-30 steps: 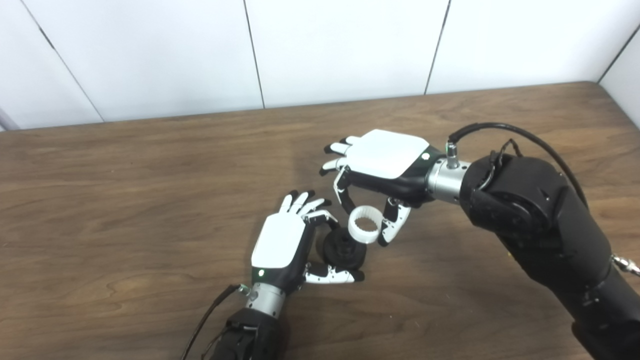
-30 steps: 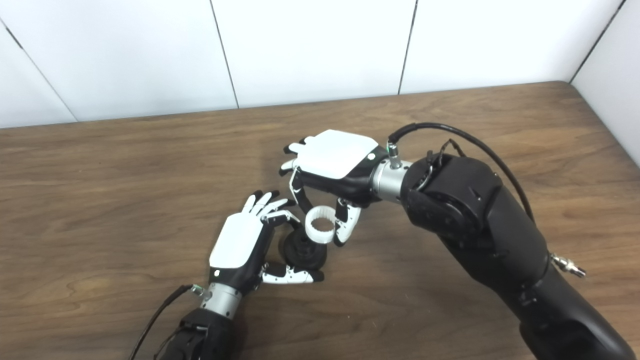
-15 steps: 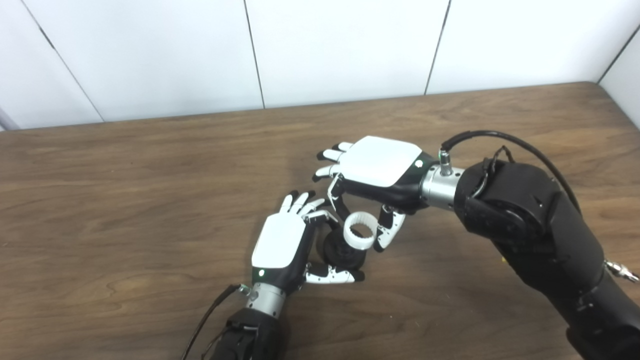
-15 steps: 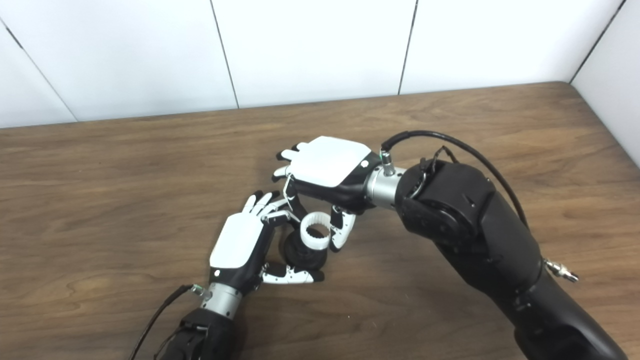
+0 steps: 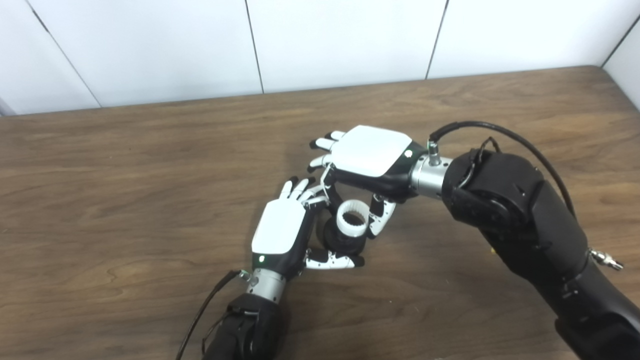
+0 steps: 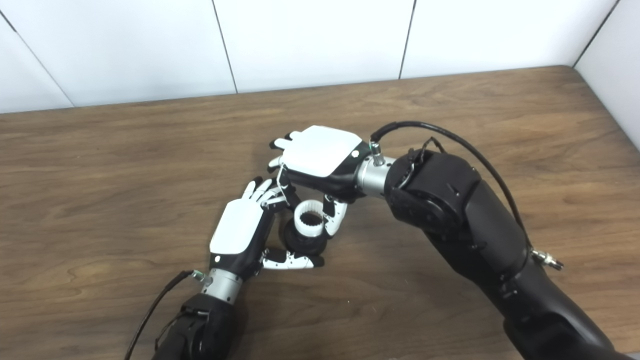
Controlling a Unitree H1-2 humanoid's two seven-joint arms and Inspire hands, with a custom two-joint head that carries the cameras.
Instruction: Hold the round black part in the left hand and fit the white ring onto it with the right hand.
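Near the middle of the table (image 5: 125,165), between my two robot hands, sits the one round black part (image 5: 341,242), cupped by my left robot hand (image 5: 280,234): its fingers (image 5: 302,191) curl round the far side and its thumb (image 5: 334,261) lies along the near side, so the part is gripped. Directly over it is the single white ring (image 5: 352,224), toothed on its inner face and lying roughly level. The ring's lower edge overlaps the top of the black part; I cannot tell whether it is seated or only touching. My right robot hand (image 5: 369,159) holds the ring from above, palm down, pinched between a finger on the left and the thumb (image 5: 378,220) on the right, while its other fingers stretch out past my left fingertips. A black cable (image 5: 492,131) loops from my right wrist over the forearm, and a second cable (image 5: 200,314) trails from my left wrist. I can read no writing or brand on either part or on the white hand covers; each cover shows only one small green light. Beyond the table stands a white panelled wall (image 5: 345,40).
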